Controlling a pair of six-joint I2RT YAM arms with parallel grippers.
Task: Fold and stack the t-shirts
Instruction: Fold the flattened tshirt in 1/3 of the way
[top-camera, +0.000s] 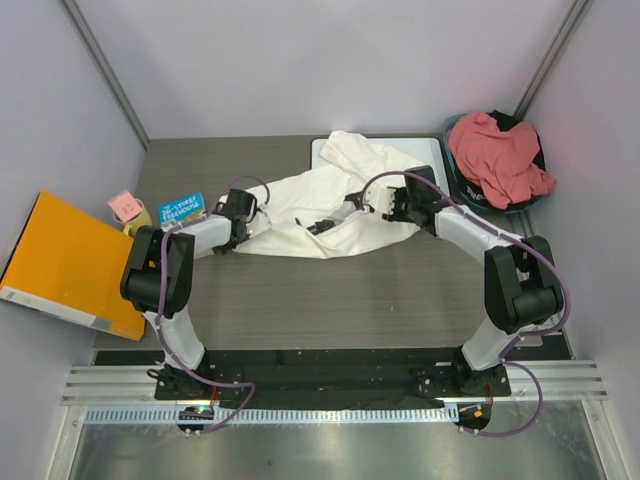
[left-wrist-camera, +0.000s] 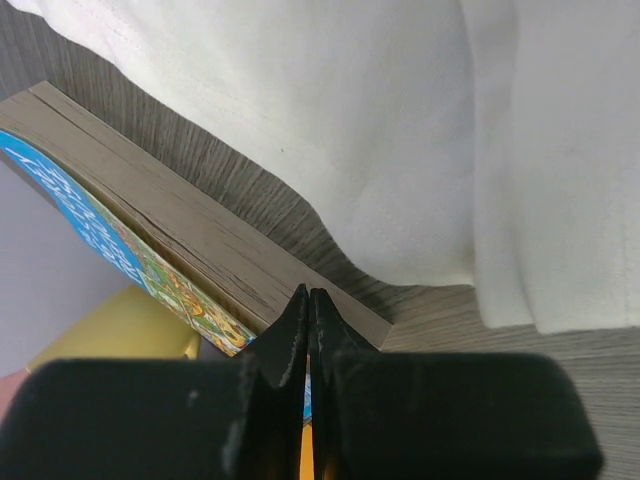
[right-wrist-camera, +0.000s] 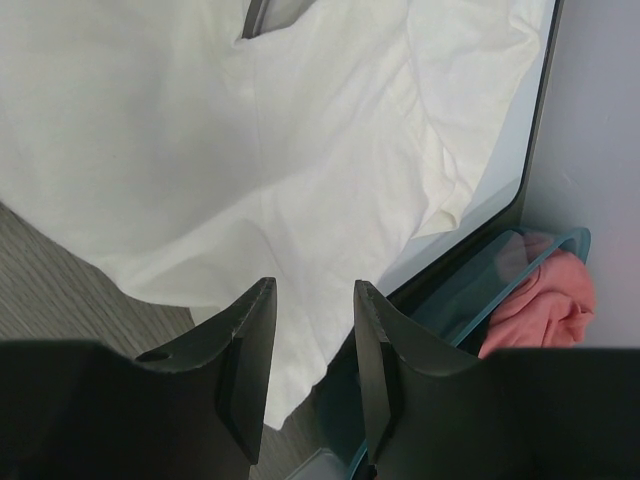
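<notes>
The large white t-shirt (top-camera: 320, 205) lies rumpled across the middle of the table, its far part over the whiteboard (top-camera: 325, 150). The salmon t-shirt (top-camera: 495, 155) is bunched in a teal basket (top-camera: 447, 130) at the back right. My left gripper (top-camera: 242, 208) is at the white shirt's left edge; in the left wrist view it (left-wrist-camera: 308, 292) is shut and empty, with the shirt (left-wrist-camera: 400, 120) ahead. My right gripper (top-camera: 380, 200) is over the shirt's right part. In the right wrist view it (right-wrist-camera: 315, 285) is open and empty above the cloth (right-wrist-camera: 200, 130). The salmon shirt (right-wrist-camera: 550, 305) shows at the right.
A blue book (top-camera: 180, 208) lies left of the white shirt, just beside my left gripper (left-wrist-camera: 170, 220). A pink and yellow object (top-camera: 128, 208) and an orange folder (top-camera: 65, 260) lie further left. The basket (right-wrist-camera: 480, 290) stands beside the whiteboard (right-wrist-camera: 525, 100). Grey walls enclose the table.
</notes>
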